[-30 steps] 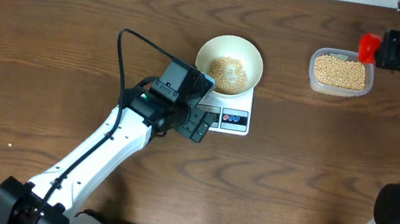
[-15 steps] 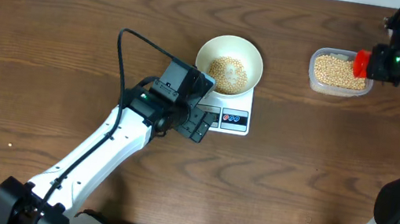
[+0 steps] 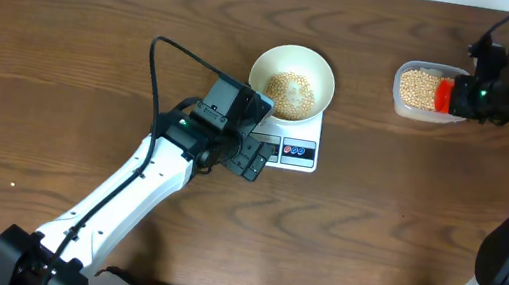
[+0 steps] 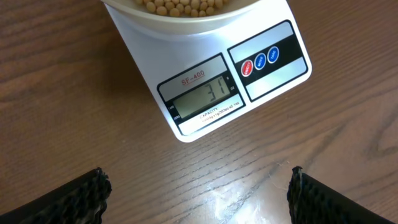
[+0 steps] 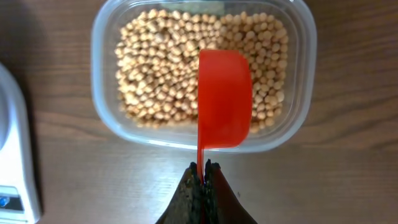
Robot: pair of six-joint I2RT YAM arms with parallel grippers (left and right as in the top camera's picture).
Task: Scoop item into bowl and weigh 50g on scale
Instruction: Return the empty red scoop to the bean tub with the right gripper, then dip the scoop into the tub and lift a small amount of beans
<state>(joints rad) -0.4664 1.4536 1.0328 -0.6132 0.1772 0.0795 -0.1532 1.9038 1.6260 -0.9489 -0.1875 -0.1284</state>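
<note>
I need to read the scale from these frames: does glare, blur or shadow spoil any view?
Left wrist: the scale display is sharp and legible, free of glare; a pale sheen lies on the table near the bottom edge. Right wrist: the red scoop and beans are in focus, evenly lit. Overhead: even light, but the display is too small to read.

Left jaws spread — right jaws clamped

A clear plastic tub (image 5: 102, 93) sits on the brown wooden table (image 3: 65, 54), far right; a red scoop (image 5: 224, 99) hangs over it.
</note>
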